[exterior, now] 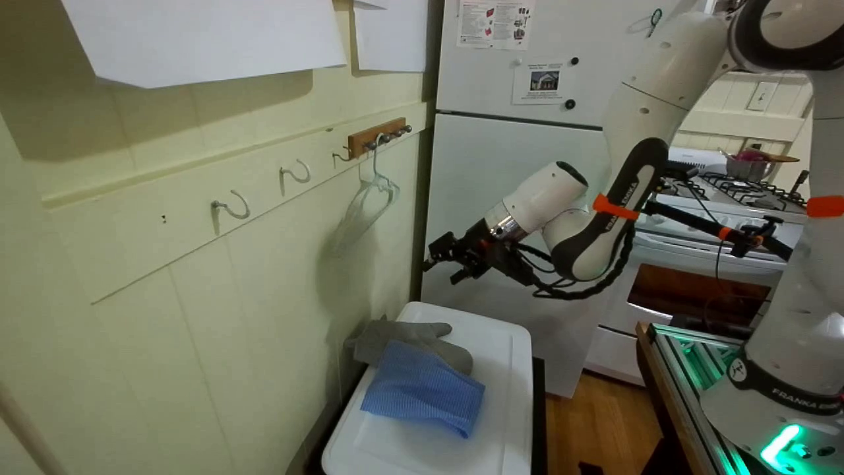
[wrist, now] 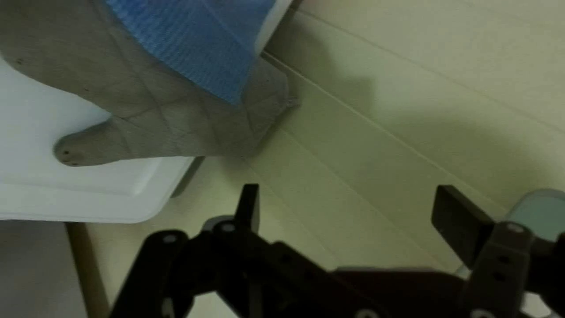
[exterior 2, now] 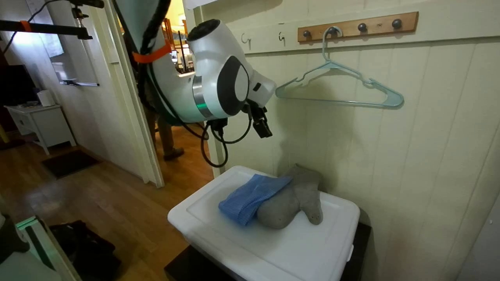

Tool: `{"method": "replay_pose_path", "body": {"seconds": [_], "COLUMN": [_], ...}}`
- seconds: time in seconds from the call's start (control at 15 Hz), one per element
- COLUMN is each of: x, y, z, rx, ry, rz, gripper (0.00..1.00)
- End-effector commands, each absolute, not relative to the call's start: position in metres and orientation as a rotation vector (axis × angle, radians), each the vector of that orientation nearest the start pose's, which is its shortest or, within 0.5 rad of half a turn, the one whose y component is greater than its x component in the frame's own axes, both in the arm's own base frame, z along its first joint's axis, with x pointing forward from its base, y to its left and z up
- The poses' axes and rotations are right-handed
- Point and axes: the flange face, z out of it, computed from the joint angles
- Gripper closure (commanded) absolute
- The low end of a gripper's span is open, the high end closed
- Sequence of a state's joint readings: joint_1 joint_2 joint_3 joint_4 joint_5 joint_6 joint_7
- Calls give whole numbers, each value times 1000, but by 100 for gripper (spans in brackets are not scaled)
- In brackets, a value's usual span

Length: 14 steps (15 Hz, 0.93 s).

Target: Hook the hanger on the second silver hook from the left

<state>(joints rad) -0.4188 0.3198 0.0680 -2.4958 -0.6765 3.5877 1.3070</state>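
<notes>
Nearest in the wrist view, the end effector is wide and unloaded. Beyond, the tabletop supports a blue cloth partly over a grey mitt. On the far wall, a wooden rack alone bears the hanger, hooked over the second knob from the left.

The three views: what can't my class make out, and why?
Hanger: in the wrist view, mostly cut off by the right edge or behind the gripper.
Mitt: in both exterior views, partly under the cloth.
Fridge note: in an exterior view, print too small to read.
Person: in an exterior view, mostly behind the arm.
</notes>
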Motion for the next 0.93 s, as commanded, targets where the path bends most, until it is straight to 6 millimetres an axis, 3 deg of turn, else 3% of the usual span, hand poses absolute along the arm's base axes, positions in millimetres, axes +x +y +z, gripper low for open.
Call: {"method": "replay_pose_path", "body": {"seconds": [0.0,0.47,0.6,0.87], "x": [470,452,450,441], "y": [-82,-56,-55,-72], "z": [260,244,253,279], "rx": [-2460,-2755,-2791,-2927], "ry": [1362,1513,1505,1377], "rz": [-738,-370,-266,-127], "gripper": [0,0,0,0]}}
